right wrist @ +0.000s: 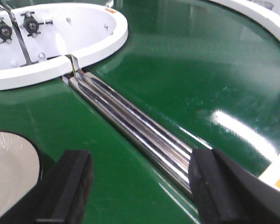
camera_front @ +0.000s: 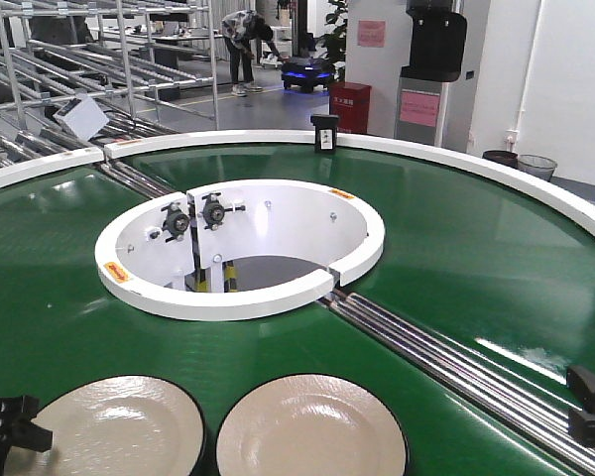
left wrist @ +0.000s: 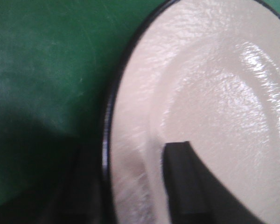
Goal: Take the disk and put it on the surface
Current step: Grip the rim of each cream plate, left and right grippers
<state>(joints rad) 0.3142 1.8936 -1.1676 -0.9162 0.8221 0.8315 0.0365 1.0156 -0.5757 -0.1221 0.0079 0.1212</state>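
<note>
Two cream disks with dark rims lie flat on the green conveyor belt (camera_front: 456,248) at the near edge: a left disk (camera_front: 109,431) and a right disk (camera_front: 312,431). My left gripper (camera_front: 5,426) straddles the left rim of the left disk (left wrist: 214,93). One black finger (left wrist: 182,182) is over the disk's face, and the other is a dark shape outside the rim. The left gripper (left wrist: 130,186) looks open. My right gripper (camera_front: 590,407) hangs open over the belt, holding nothing (right wrist: 140,186). The grey metal tabletop is out of view.
A white inner ring (camera_front: 238,297) walls the hole at the belt's centre. A strip of metal rollers (camera_front: 446,357) runs from it towards the right gripper. The white outer rim (camera_front: 476,164) carries a black sensor box (camera_front: 324,132). Racks stand behind.
</note>
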